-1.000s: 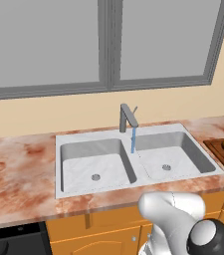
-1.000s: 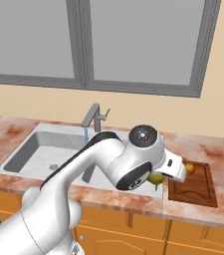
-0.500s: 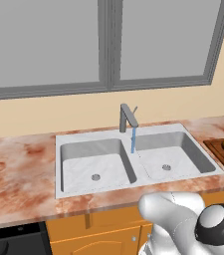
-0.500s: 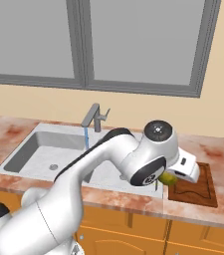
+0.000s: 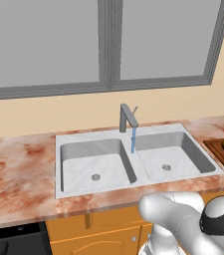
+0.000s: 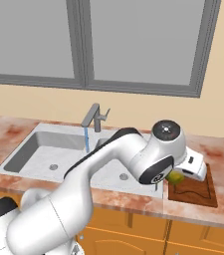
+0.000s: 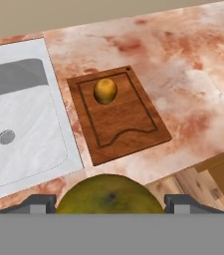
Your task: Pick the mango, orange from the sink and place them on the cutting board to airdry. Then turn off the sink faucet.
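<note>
Yellow-green and olive-tinged, the mango (image 7: pixel 109 194) sits clamped between the two fingertips of the gripper (image 7: pixel 109 203), which closes on it from both sides in the hand view. The right base view shows the mango (image 6: pixel 175 176) carried above the cutting board's (image 6: pixel 195 187) sink-side edge, not yet resting on the wood.

The governing relation: in the hand view the cutting board (image 7: pixel 118 119) lies ahead of and below the gripper, with its long axis running away from the camera. The open area is the near half of the board, toward the curved groove. The orange (image 7: pixel 105 90) already rests near the board's far edge, well apart from the held fruit.

Judgement: the next move is a short advance over the near half followed by a descent and release. The orange does not obstruct that approach, provided the release point stays short of it. A rounded fruit may roll on release; the shallow groove may not contain it.

Surroundings: the sink (image 5: pixel 78 141) adjoins the board's left edge across a strip of marbled counter (image 7: pixel 183 64). Both basins appear free of fruit. The sink faucet (image 5: pixel 127 117) runs a thin blue stream (image 5: pixel 133 139) into the sink, so the shut-off step remains.
</note>
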